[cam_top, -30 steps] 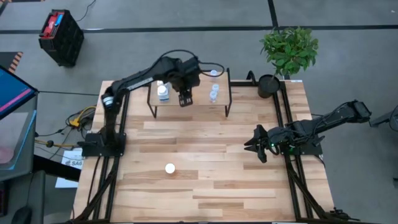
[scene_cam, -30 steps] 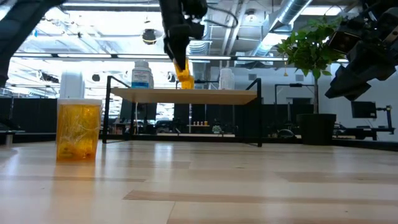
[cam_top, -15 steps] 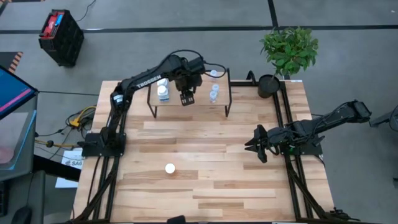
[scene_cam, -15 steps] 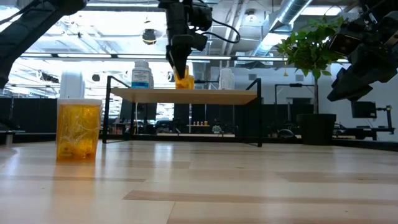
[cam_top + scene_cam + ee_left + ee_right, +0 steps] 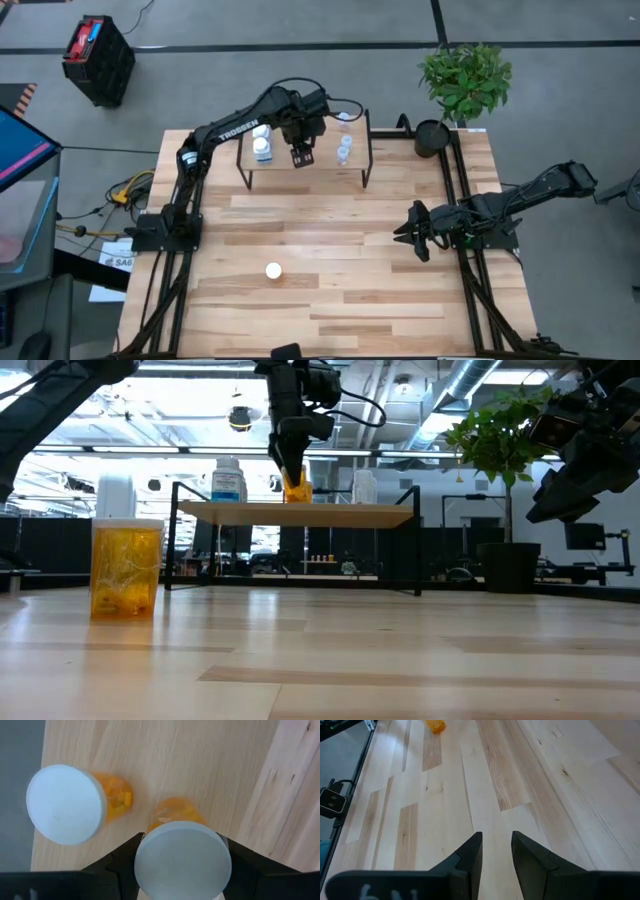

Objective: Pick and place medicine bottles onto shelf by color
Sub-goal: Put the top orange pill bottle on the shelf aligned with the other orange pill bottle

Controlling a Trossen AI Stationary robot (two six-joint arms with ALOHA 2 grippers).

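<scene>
The shelf point(image 5: 352, 165) stands at the table's far side. My left gripper point(image 5: 300, 157) is above its middle, shut on an orange bottle with a white cap point(image 5: 182, 861), which also shows in the low view point(image 5: 296, 490). A second orange bottle point(image 5: 65, 805) stands on the shelf top close beside it. A white bottle point(image 5: 262, 150) stands on the shelf's left part and clear bottles point(image 5: 344, 150) on its right part. Another orange bottle point(image 5: 273, 270) stands on the table's near left. My right gripper point(image 5: 415, 232) is open and empty at the table's right. My left gripper pinches the orange bottle just below its white cap point(image 5: 150, 865), one finger on each side of it. The fingers point(image 5: 118, 868) come from above, pointing down. The bottle is upright below them, with its base down at the shelf top point(image 5: 300, 508).
A potted plant point(image 5: 463, 80) stands at the table's far right corner. Bare wood lies between the shelf and the near edge point(image 5: 330, 300). A black crate point(image 5: 98, 58) sits on the floor beyond the table.
My left gripper has gone down and a little toward the far edge with the orange bottle. The bottle was tilted above the shelf and now stands upright, low at the shelf top.
</scene>
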